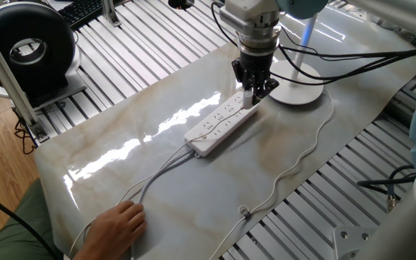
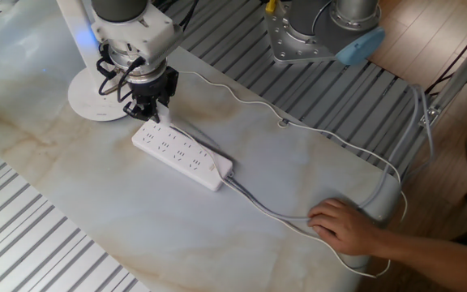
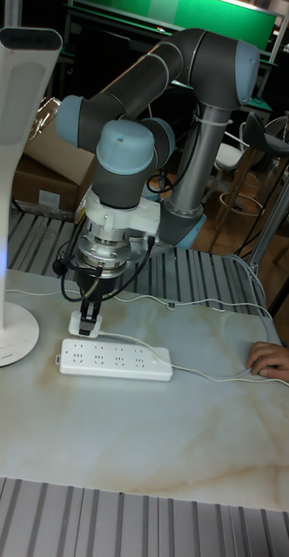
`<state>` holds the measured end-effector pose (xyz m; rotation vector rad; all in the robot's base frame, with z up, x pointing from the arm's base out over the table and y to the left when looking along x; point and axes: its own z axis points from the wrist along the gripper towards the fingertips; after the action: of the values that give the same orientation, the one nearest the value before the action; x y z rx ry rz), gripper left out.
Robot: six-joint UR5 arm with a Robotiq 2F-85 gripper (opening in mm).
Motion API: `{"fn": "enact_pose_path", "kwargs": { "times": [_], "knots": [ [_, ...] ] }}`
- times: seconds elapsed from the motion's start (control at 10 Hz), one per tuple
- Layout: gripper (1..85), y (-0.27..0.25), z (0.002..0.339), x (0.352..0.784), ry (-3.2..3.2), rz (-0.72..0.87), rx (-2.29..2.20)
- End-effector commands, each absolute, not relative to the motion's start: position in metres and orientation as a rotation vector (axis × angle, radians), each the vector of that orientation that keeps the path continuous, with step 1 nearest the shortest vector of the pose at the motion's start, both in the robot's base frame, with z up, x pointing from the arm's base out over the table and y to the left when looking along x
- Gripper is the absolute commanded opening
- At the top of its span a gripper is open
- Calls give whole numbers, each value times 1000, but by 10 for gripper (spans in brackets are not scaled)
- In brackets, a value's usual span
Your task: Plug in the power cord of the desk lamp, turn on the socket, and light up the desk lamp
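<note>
The socket (image 1: 221,124) (image 2: 181,152) (image 3: 116,359) is a long white strip lying flat on the marble table. My gripper (image 1: 253,88) (image 2: 152,109) (image 3: 89,312) hangs over the strip's end nearest the lamp, shut on the small white plug (image 1: 247,98) (image 2: 154,122) (image 3: 85,326) of the power cord (image 1: 310,144) (image 2: 298,130). The plug's underside is just above the strip's end; it is not seated. The desk lamp's round base (image 1: 295,90) (image 2: 92,93) (image 3: 5,344) stands just beyond, and its pole (image 1: 305,35) (image 2: 75,32) (image 3: 10,174) carries a bluish glow.
A person's hand (image 1: 118,224) (image 2: 343,227) (image 3: 275,359) rests on the strip's grey cable (image 1: 157,173) near the table edge. Black robot cables (image 1: 352,54) pass over the lamp base. Slatted metal frame surrounds the tabletop, and a black fan (image 1: 27,47) sits at the left.
</note>
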<state>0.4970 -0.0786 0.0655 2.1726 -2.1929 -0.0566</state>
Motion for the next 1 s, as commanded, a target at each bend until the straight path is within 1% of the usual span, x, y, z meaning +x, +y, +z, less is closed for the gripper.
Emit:
{"fn": "enact_pose_path", "kwargs": {
  "times": [0.0,0.6,0.9],
  "knots": [
    [10,-78,67,503,-2184,-51,2199],
    [10,-72,64,535,-2135,-29,2290],
    [10,-69,59,537,-2137,-29,2309]
  ]
}}
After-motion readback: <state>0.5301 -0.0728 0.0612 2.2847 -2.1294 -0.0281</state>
